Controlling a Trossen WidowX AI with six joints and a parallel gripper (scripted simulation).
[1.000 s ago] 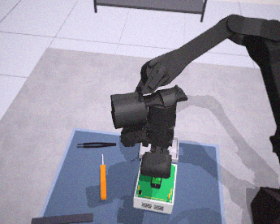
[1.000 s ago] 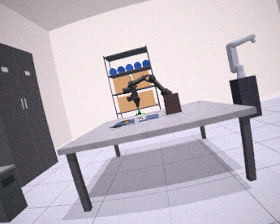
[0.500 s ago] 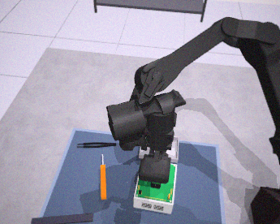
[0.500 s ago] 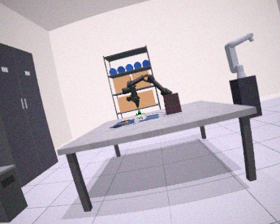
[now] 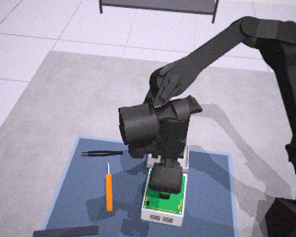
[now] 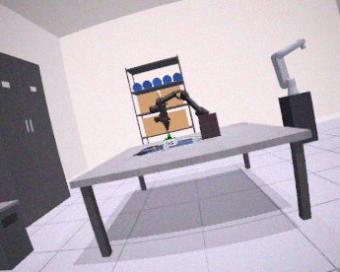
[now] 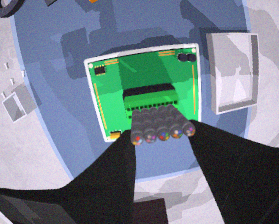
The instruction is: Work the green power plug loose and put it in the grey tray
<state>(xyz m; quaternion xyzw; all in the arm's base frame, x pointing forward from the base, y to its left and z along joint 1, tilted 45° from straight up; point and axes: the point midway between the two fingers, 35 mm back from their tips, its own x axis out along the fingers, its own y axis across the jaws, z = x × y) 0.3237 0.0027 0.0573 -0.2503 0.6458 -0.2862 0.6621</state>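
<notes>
The green plug (image 7: 151, 101) has a thick bundle of grey cables and sits against the black socket (image 7: 149, 90) on the green circuit board (image 7: 107, 95) (image 5: 161, 206). My gripper (image 7: 160, 131) (image 5: 166, 190) is above the board, its fingers pressed on both sides of the plug's cable end; it is shut on the plug. The arm hides the plug in the top view, and how deep the plug sits cannot be told. The grey tray (image 7: 213, 75) (image 5: 185, 164) is beside the board, to its right in the wrist view, and holds nothing that I can see.
An orange screwdriver (image 5: 109, 192) and black tweezers (image 5: 102, 153) lie on the blue mat (image 5: 81, 185). A dark bar (image 5: 67, 232) lies at the near edge. The white case wall (image 5: 162, 219) surrounds the board. The arm's dark base block (image 6: 209, 126) stands on the table.
</notes>
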